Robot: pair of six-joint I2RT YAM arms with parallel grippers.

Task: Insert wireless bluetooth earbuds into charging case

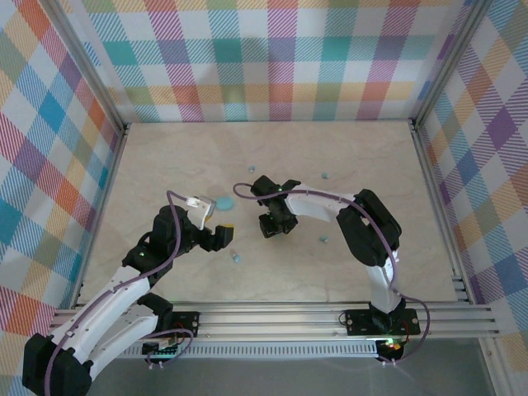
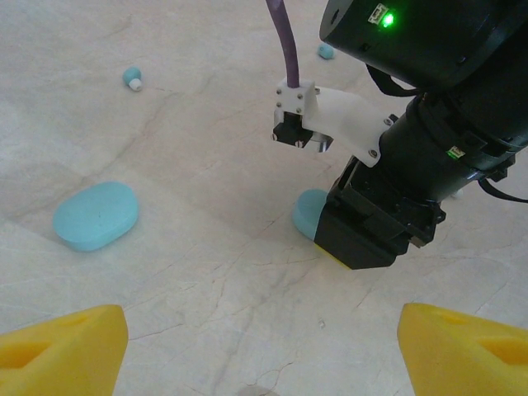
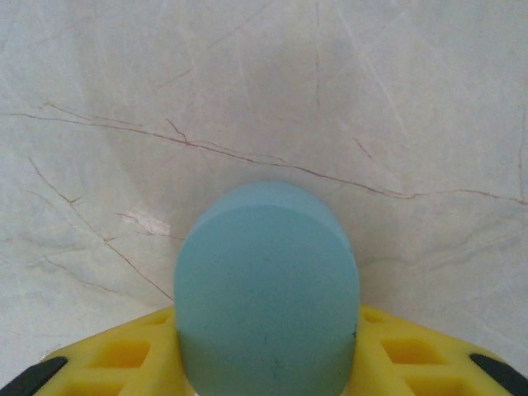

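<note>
Pale blue plastic, the charging case [image 3: 266,280] looks smooth, light and rigid, so it could slip. Its flat sides seem the best hold, and the right end effector [image 1: 271,228] has its yellow pads [image 3: 115,363] pressed against them, grasping it down at the bench [image 1: 165,157]. A second case [image 2: 95,216] lies nearby. Both look shut, contents hidden. Tiny earbuds [image 2: 133,78] lie scattered loose on the bench, well apart, probably needing a delicate pinch. The left end effector [image 2: 262,338] hangs spread wide, holding nothing.
</note>
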